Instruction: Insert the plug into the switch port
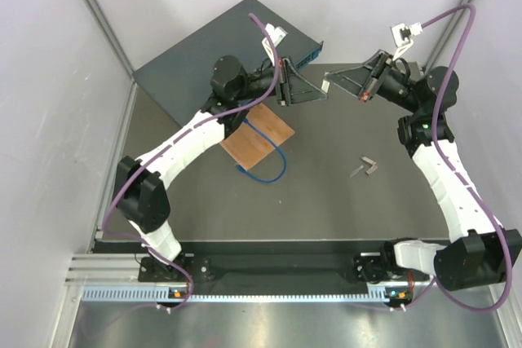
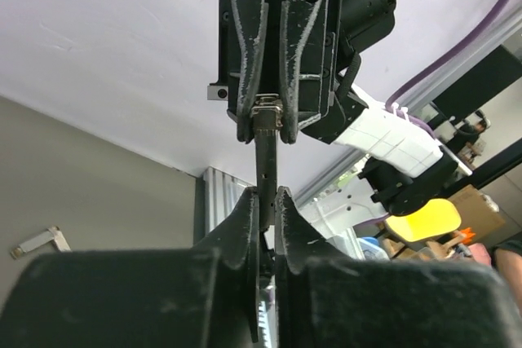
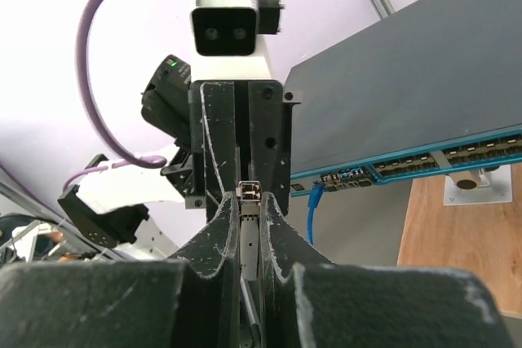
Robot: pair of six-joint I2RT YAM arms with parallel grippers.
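The plug (image 1: 328, 84), a slim grey bar with a metal end, hangs in the air between both grippers, in front of the switch's right end. My right gripper (image 3: 249, 201) is shut on the plug (image 3: 249, 234), whose metal tip pokes out past the fingertips. My left gripper (image 2: 265, 195) faces it from the other side, and its pads press on the plug's (image 2: 267, 152) dark other end. The switch (image 1: 204, 55) is a flat dark blue-teal box at the back left. Its port row (image 3: 440, 156) shows behind and to the right of the plug.
A brown wooden board (image 1: 257, 138) lies under the left arm, with a blue cable (image 1: 267, 170) looping from it toward the switch. A small grey bracket (image 1: 369, 167) lies on the dark table mat at the right. White walls enclose the table.
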